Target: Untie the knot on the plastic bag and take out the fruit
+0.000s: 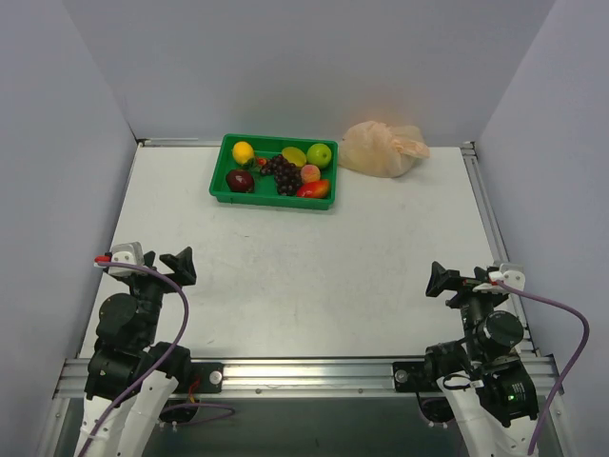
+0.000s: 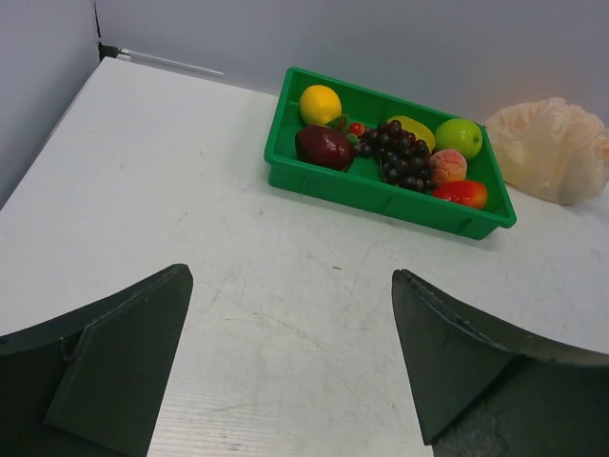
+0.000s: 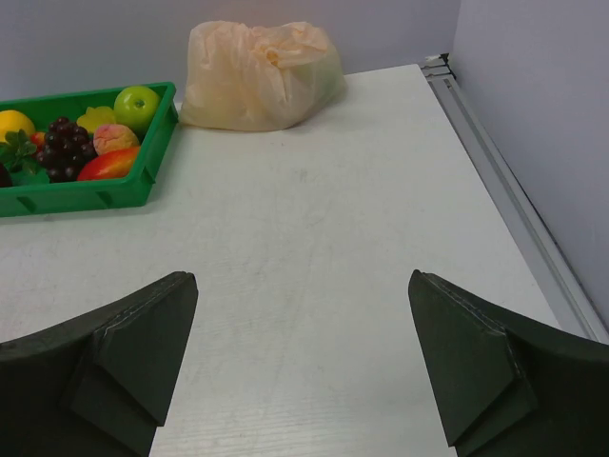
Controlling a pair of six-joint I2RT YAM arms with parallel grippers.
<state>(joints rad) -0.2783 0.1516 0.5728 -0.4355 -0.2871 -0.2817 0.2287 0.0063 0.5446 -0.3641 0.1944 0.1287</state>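
Spread wide and gripping nothing, the left fingers (image 2: pixel 124 362) and right fingers (image 3: pixel 476 371) hang over the near part of the white surface (image 1: pixel 314 276), well apart from each other. Open surface stretches ahead of them to the far edge, with walls (image 1: pixel 57 143) on both sides and a metal rail (image 3: pixel 514 200) along the right edge. Near the far edge sits a green tray (image 1: pixel 271 197) holding a lemon (image 1: pixel 244 151), a dark red apple (image 1: pixel 240 180), grapes (image 1: pixel 283 174), a green apple (image 1: pixel 320 155), a peach (image 1: pixel 310 173) and a reddish mango (image 1: pixel 314 189). Just right of the tray, not touching it, lies the plastic bag (image 1: pixel 381 149), its knot (image 3: pixel 274 46) bunched at the top and tied. What the bag holds cannot be made out.
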